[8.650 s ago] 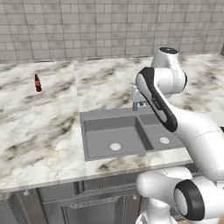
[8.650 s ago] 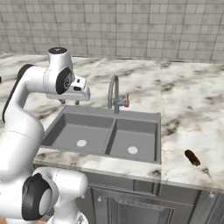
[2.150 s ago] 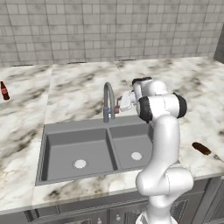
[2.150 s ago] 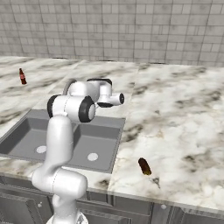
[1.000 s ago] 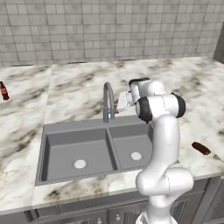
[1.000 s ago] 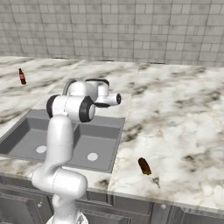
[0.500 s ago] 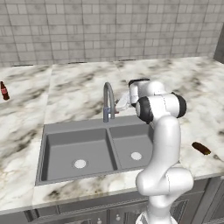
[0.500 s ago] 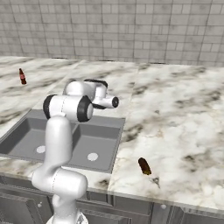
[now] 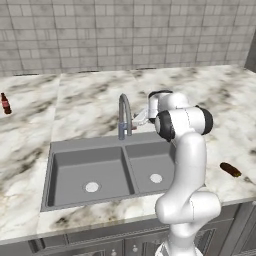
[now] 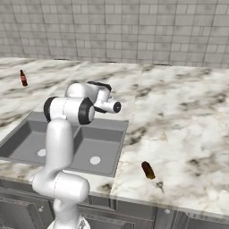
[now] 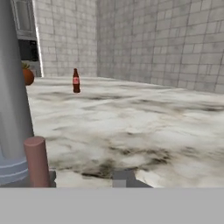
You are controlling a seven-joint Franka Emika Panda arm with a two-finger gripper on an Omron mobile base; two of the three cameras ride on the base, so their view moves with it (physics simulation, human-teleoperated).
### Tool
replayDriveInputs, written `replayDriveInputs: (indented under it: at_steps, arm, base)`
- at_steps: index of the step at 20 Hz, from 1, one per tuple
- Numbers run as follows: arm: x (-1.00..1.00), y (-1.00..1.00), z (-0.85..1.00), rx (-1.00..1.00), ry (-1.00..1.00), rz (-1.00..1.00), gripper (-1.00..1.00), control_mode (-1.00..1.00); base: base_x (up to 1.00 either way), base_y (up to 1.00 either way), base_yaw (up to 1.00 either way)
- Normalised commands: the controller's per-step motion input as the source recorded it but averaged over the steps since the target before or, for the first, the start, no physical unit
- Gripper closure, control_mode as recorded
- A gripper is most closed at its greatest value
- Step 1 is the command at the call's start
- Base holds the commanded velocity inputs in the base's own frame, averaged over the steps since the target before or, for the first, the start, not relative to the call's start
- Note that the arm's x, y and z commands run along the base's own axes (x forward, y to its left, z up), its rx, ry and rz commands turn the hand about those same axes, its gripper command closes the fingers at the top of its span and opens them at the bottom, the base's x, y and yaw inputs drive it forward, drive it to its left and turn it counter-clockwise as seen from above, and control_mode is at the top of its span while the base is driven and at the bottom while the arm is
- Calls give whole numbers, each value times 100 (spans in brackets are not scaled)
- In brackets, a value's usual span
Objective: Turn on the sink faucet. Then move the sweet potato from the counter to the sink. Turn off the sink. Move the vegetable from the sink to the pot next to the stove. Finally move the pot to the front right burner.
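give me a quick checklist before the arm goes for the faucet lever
1. Lever in sight: ok, the reddish lever stands beside the sink faucet.
2. Gripper near the lever: ok, just right of the spout.
3. Gripper touching the lever: cannot tell.
4. Jaws open or shut: cannot tell.
5. Water off: ok, no stream into the sink.
6. Sweet potato waiting: ok, on the counter, right of the sink.

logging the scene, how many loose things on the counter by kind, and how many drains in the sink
bottle: 1
sweet potato: 1
orange fruit: 1
drains: 2
total: 5
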Motion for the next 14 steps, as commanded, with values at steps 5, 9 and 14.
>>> replayDriveInputs:
  at_steps: [5,9,14]
  arm:
    - [0,-77,-46,6,0,-4,100,-100]
    - [0,-84,-55,6,4,-4,100,-100]
    - [0,-91,-63,7,5,-2,100,-100]
  base:
    - [0,0,0]
    - [0,0,0]
    - [0,0,0]
